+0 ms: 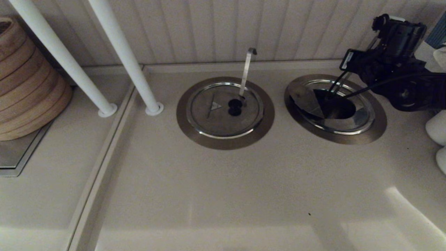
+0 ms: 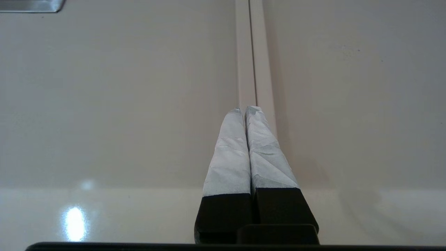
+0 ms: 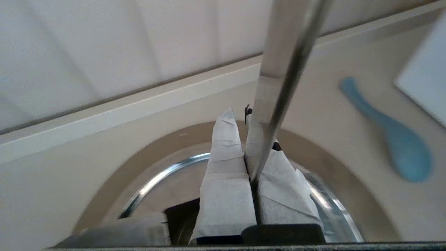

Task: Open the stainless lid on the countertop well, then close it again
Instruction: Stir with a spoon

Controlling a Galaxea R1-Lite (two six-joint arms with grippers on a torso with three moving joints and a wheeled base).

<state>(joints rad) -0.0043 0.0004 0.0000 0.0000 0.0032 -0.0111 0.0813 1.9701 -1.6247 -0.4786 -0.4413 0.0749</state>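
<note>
- The right gripper (image 3: 237,115) is hanging over the countertop well (image 1: 378,118) on the right side of the counter (image 1: 223,195), its fingers pressed together.
- The stainless lid (image 1: 305,97) is standing half folded up, and the dark hole is showing.
- The straight utensil handle (image 3: 289,69) is slanting right past the fingers.
- The left gripper (image 2: 244,109) is idling over bare counter, fingers together.
- The twin lid (image 1: 223,109) is lying flat.

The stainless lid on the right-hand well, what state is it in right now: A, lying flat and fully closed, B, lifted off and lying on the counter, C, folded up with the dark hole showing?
C: the stainless lid is folded up over the countertop well, whose dark opening shows, with the right gripper at it.
</note>
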